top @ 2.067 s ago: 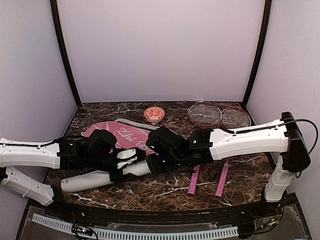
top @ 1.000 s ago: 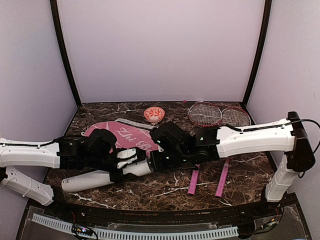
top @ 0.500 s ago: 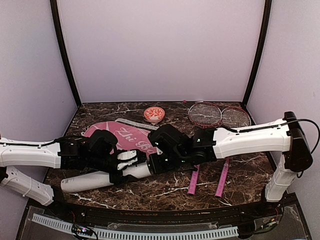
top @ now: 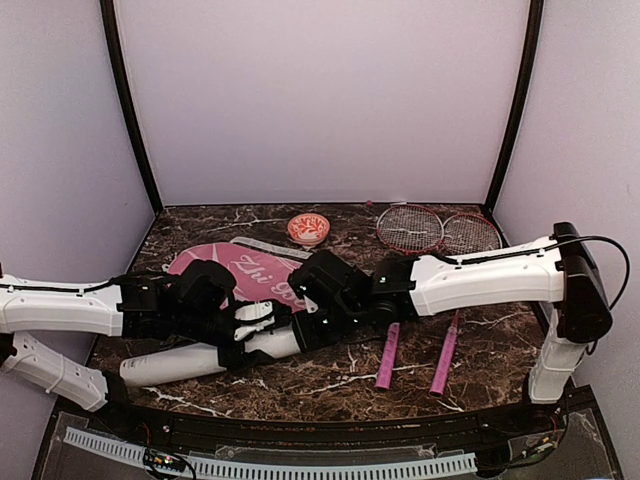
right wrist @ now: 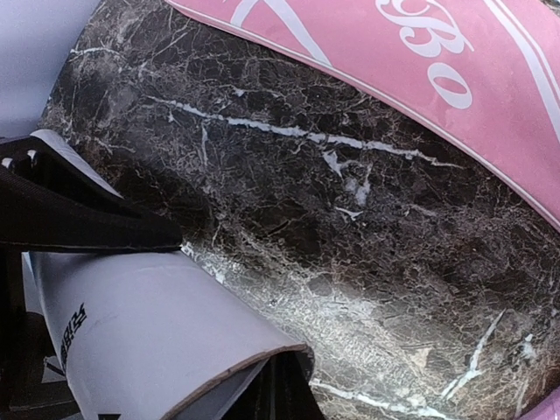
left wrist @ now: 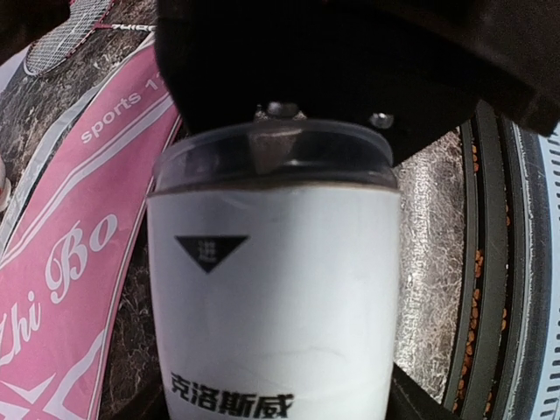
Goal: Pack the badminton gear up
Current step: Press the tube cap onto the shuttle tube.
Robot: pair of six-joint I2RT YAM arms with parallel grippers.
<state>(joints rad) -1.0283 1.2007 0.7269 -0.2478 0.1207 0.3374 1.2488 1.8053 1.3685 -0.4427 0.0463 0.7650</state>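
Note:
A long white tube (top: 190, 357) lies across the near left of the table. My left gripper (top: 240, 335) is shut around it near its right end. In the left wrist view the tube (left wrist: 271, 297) with black print fills the frame, and a dark finger (left wrist: 418, 404) shows beside it. My right gripper (top: 302, 328) is at the tube's open mouth (right wrist: 262, 360), fingers (right wrist: 284, 395) together and poking just inside the rim. The pink "Zhi Bo" cover (top: 245, 272) lies behind the tube. Two red-framed rackets (top: 410, 228) (top: 472, 235) lie at the right with pink handles (top: 387, 357). No shuttlecock shows.
A small red-and-white bowl (top: 308, 229) stands at the back centre. The second pink handle (top: 444, 352) runs toward the front right. Both arms stretch low across the table's middle. The table's dark rail (left wrist: 490, 262) runs along the near edge.
My right arm slid a little left, bringing its gripper up to the tube's mouth, and its fingers closed. The tube and left gripper barely moved.

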